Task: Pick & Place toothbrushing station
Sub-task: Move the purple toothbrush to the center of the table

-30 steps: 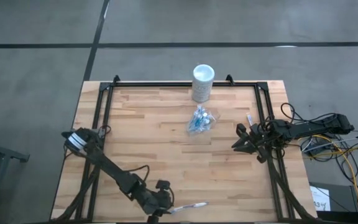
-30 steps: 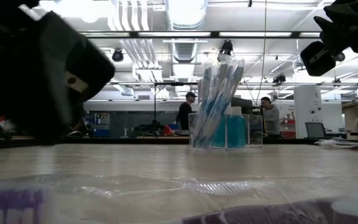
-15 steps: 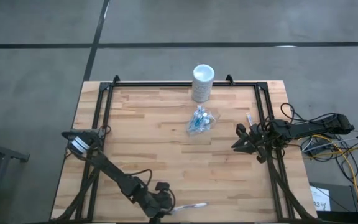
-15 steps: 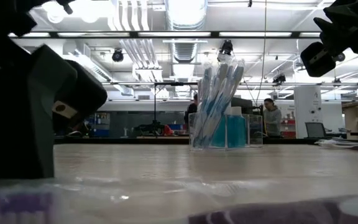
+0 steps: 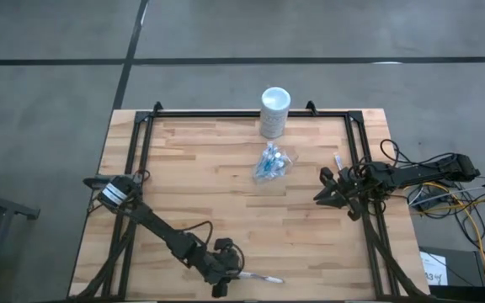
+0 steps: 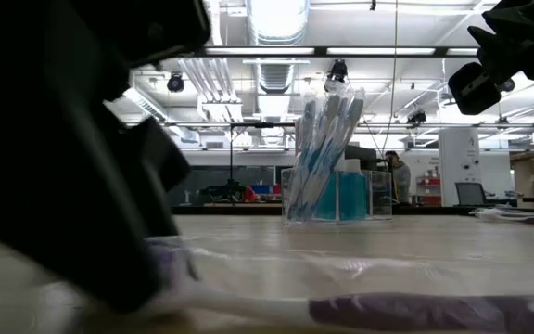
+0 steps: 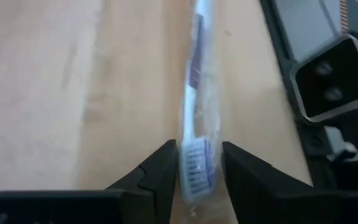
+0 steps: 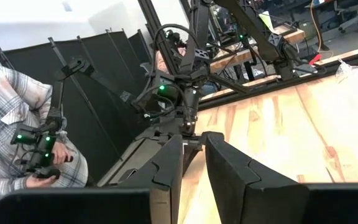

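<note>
Where pale wood planks end, left gripper [image 7: 199, 163] narrowly straddling a thin plastic-wrapped toothbrush [image 7: 194, 118], bristles between fingers.

Bare table [image 5: 192, 185] between arms; clear cup [image 5: 269, 164] and white cylinder [image 5: 274, 111] block centre-far strip; wrapped toothbrush [image 5: 259, 278] at near edge.

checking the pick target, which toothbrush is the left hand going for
The wrapped toothbrush lying alone near the table's front edge; its bristle end sits between the left hand's fingers. The others stand bundled in the clear cup.
</note>
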Robot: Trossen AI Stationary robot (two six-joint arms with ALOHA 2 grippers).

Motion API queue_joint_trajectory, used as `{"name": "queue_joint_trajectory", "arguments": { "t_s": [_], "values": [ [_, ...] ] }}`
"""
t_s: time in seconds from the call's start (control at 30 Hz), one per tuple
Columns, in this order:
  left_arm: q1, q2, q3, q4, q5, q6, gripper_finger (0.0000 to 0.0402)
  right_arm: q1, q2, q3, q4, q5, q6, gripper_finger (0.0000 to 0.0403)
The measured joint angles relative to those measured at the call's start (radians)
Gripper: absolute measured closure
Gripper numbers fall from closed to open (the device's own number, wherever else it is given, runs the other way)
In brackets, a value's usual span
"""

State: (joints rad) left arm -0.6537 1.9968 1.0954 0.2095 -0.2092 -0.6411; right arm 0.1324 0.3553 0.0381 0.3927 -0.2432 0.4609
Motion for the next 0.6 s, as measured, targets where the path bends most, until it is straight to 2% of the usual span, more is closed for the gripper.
{"name": "queue_joint_trajectory", "arguments": {
  "t_s": [0.6],
  "values": [
    [0.152,0.0,0.006,0.0,0.003,0.001,0.0333,0.0,0.0,0.0,0.0,0.0,0.0,0.0335]
  ]
}}
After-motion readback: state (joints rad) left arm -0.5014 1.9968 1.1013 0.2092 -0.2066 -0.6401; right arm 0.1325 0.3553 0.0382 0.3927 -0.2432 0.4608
